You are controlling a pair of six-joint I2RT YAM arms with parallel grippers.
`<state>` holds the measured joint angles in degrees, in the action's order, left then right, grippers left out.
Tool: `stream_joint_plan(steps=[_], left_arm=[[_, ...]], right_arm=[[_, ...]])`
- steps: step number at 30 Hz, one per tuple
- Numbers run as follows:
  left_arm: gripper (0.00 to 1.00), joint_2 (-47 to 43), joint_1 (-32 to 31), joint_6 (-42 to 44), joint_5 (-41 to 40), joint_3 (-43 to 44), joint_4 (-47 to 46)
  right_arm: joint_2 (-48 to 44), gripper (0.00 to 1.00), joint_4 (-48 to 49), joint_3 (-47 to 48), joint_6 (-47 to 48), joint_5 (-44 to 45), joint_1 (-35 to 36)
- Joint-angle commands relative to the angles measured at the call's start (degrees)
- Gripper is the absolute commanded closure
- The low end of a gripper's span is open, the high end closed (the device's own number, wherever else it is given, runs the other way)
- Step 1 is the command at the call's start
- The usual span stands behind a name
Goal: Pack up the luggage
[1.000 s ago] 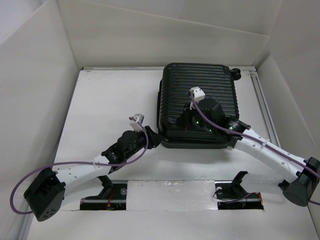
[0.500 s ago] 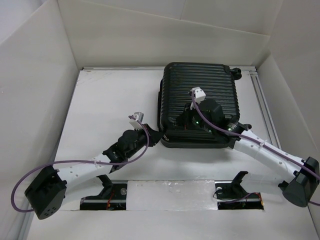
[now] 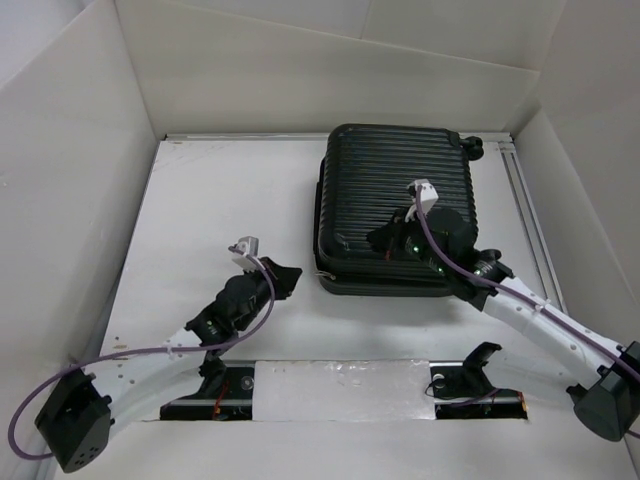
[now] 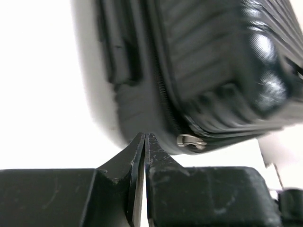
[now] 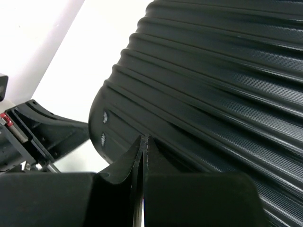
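Finds the luggage (image 3: 395, 210) lying shut, ribbed shell up, on the far right of the tabletop (image 3: 210, 200), long axis running away from the arm bases. Puts the right tool (image 3: 385, 238) clenched on nothing over the near part of the shell, so nearer. Puts the left tool (image 3: 285, 277), likewise clenched and empty, just off the near-left corner, facing the zipper pull (image 4: 191, 141) (silver, at the seam). Notes the left arm drawn back from that corner since a second ago, and the right wrist shifted rightward.
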<state>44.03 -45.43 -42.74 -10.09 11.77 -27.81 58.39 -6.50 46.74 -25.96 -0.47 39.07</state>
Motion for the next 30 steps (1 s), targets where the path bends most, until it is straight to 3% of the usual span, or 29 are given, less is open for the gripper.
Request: stream_joint_plan(steps=[1, 6, 10, 14, 15, 28, 30], left_arm=[[1.0, -4.1, 0.7, -0.7, -5.9, -1.7, 4.2], [1.0, -9.2, 0.7, -3.8, -9.4, -4.6, 9.2], [0.97, -7.7, 0.7, -2.4, -1.0, -4.6, 0.9], [0.53, -4.0, 0.7, -4.9, 7.9, -2.8, -4.3], [0.51, -3.4, 0.7, -5.5, 8.6, -2.8, -5.3], [0.51, 6.0, 0.7, -7.6, 12.9, 0.1, -16.7], [0.55, 7.8, 0.7, -7.0, 12.4, 1.7, -17.4]], right_arm=[[0.1, 0.99, -7.2, -3.0, 1.3, 1.4, -2.6], [0.1, 0.99, -7.7, -4.1, 1.9, 0.4, -5.1], [-1.1, 0.99, -7.2, -5.4, 2.4, -1.2, -6.5], [-1.6, 0.99, -7.2, -5.4, 2.4, -2.3, -7.1], [-1.6, 0.99, -7.2, -5.4, 2.4, -2.3, -7.1], [-1.1, 0.98, -7.2, -6.0, 2.9, -3.4, -7.1], [-1.1, 0.98, -7.2, -6.0, 2.9, -3.9, -7.1]])
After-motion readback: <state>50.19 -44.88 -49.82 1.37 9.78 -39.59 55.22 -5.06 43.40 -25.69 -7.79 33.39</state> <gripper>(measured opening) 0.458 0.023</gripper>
